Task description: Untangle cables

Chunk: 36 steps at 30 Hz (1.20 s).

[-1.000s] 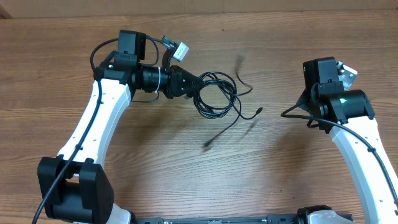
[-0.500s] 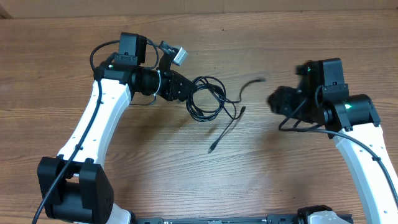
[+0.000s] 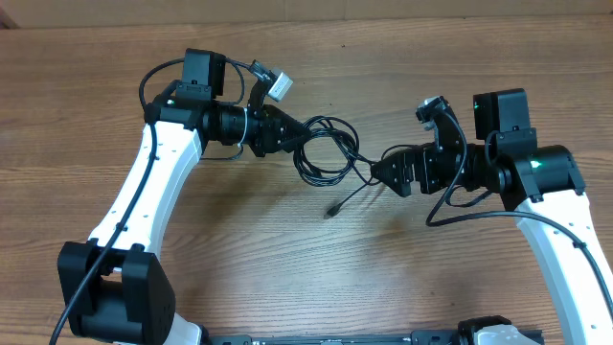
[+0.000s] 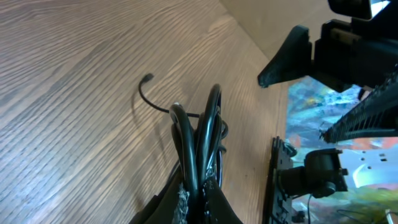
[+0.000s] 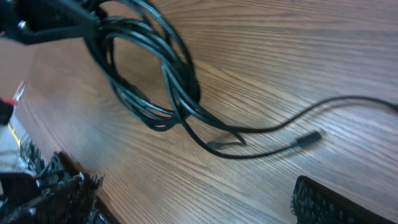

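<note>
While my left gripper [image 3: 285, 132] is clamped tight on the cables [image 3: 337, 144], my right gripper [image 3: 385, 174] stands wide apart with nothing in it. Seen from overhead, the cables form one black bundle of loops above the middle of the wooden surface [image 3: 287, 278], reaching out from my left gripper towards 3 o'clock. In the left wrist view several strands [image 4: 211, 118] rise side by side out of my closed fingers [image 4: 181, 200], and one free end curls off towards 10 o'clock. My right gripper sits at the 3 o'clock side of the bundle, pointing at it, very near the outermost strands but apart from the loops. From my right wrist, the loops [image 5: 180, 74] lie at 11 o'clock and two thin tails run from them towards 3 o'clock, the lower ending in a small plug [image 5: 309, 138], with my own pads [image 5: 329, 202] spread wide at the lower corners. Overhead, another tail drops towards 6 o'clock, ending in a plug [image 3: 332, 209]. I cannot tell whether the lowest loops touch the surface
</note>
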Motion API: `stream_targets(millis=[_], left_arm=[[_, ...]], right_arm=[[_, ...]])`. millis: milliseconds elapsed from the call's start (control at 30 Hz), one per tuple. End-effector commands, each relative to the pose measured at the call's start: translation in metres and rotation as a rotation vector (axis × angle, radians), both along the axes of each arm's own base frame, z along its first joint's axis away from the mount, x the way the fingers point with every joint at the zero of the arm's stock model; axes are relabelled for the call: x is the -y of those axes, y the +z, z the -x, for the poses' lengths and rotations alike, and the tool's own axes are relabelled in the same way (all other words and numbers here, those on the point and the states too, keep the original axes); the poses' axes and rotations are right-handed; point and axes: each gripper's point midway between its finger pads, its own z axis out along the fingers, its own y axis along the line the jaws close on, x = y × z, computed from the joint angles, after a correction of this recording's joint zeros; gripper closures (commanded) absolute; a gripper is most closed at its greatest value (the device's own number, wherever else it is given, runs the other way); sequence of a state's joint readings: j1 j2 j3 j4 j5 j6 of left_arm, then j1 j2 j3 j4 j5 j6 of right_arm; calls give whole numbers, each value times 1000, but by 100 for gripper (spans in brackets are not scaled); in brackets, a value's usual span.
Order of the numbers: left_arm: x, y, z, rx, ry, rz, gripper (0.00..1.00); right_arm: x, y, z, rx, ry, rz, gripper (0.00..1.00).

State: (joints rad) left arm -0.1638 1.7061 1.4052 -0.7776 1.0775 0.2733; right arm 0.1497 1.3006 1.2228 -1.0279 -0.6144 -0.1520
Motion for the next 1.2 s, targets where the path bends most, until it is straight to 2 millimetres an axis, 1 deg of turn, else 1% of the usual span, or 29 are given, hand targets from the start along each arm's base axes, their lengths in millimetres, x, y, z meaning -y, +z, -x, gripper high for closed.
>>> stream_targets(millis=[0, 100, 233, 333, 433, 467, 533, 600, 700, 800, 867, 933, 1033, 1067, 1167], left_arm=[[6, 36, 11, 74, -47, 78, 96], [7, 44, 16, 44, -45, 104, 96], [7, 64, 23, 41, -69, 179, 96], [2, 76, 17, 8, -39, 217, 96], [-4, 81, 9, -29, 4, 233, 96], [-6, 83, 6, -45, 20, 238, 96], [-9, 84, 2, -46, 35, 239, 96], [-12, 83, 0, -44, 48, 235, 96], [-16, 83, -2, -80, 71, 239, 95], [-16, 83, -2, -126, 85, 244, 96], [-16, 83, -2, -140, 89, 245, 96], [-16, 83, -2, -139, 89, 245, 96], [-16, 83, -2, -122, 83, 244, 96], [-16, 83, -2, -101, 76, 242, 96], [-16, 84, -2, -82, 67, 242, 96]], right_arm=[[-12, 13, 6, 102, 117, -7, 0], [-18, 13, 5, 150, 174, 6, 0], [-30, 13, 4, 155, 218, -35, 0], [-40, 9, 7, 132, 253, -57, 0], [-51, 4, 12, 106, 293, -67, 0], [-58, 1, 16, 96, 317, -69, 0], [-65, -2, 23, 79, 344, -67, 10], [-68, -3, 27, 67, 355, -66, 18], [-67, -5, 32, 44, 356, -63, 24], [-65, -7, 29, 50, 347, -44, 23], [-63, -8, 23, 73, 334, -22, 18], [-60, -10, 15, 95, 306, 9, 10], [-54, -12, 4, 98, 236, 47, 5], [-53, -12, 2, 96, 223, 54, 0], [-52, -6, 1, 112, 213, 56, 0]])
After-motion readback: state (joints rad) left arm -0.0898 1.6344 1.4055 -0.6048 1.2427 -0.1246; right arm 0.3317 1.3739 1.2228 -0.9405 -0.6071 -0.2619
